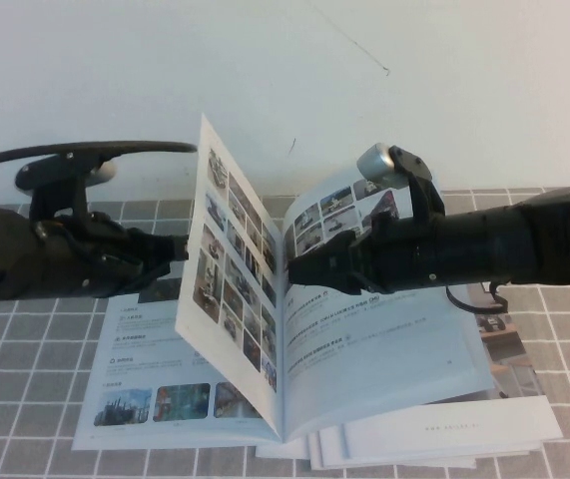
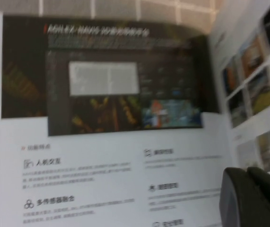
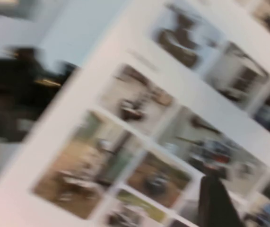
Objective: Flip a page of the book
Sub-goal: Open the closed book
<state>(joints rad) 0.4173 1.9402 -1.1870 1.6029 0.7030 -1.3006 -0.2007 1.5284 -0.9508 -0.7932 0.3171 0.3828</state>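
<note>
The book lies open on the table. The page, with its grid of small photos, stands nearly upright over the spine. My left gripper is shut and sits just left of the standing page, above the left leaf. In the left wrist view the gripper hovers over the dark-banner leaf, with the page beside it. My right gripper is open, just right of the page, pointing at its photo side. In the right wrist view the page fills the picture in front of the gripper.
White booklets are stacked under the book's right half. A grey checked cloth covers the table. A white wall stands close behind. A black cable hangs under my right arm.
</note>
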